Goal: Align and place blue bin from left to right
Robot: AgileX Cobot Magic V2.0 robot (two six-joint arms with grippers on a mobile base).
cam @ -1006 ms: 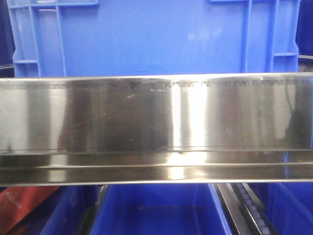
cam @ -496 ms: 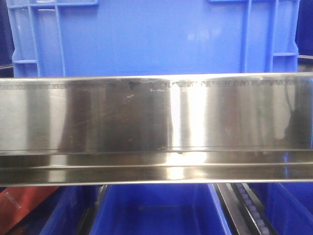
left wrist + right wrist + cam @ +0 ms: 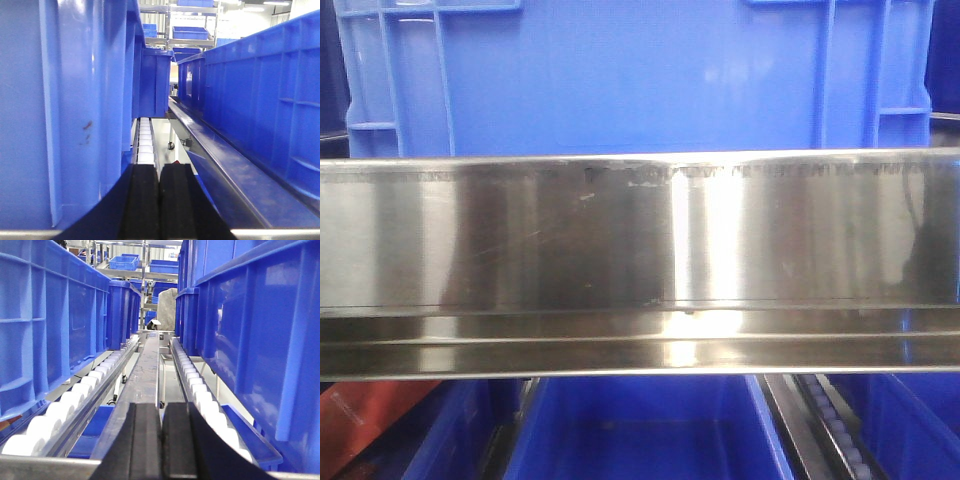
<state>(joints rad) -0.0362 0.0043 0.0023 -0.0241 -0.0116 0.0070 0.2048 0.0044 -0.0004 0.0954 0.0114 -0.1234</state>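
Note:
The blue bin (image 3: 630, 75) fills the top of the front view, standing on the shelf behind a wide steel rail (image 3: 640, 240). Neither gripper shows in that view. In the left wrist view my left gripper (image 3: 159, 200) is shut, its black pads pressed together with nothing between them. It sits in a narrow gap with a blue bin wall (image 3: 60, 110) close on its left and another bin's side (image 3: 260, 100) to the right. My right gripper (image 3: 162, 440) is shut and empty too, low over a steel divider (image 3: 147, 370) between a bin (image 3: 50, 315) on the left and one (image 3: 250, 320) on the right.
White roller tracks (image 3: 75, 395) (image 3: 200, 390) run along both sides of the divider, and another roller track (image 3: 146, 142) lies ahead of the left gripper. More blue bins (image 3: 640, 430) sit on the level below the rail. Racks with bins (image 3: 122, 262) stand far behind.

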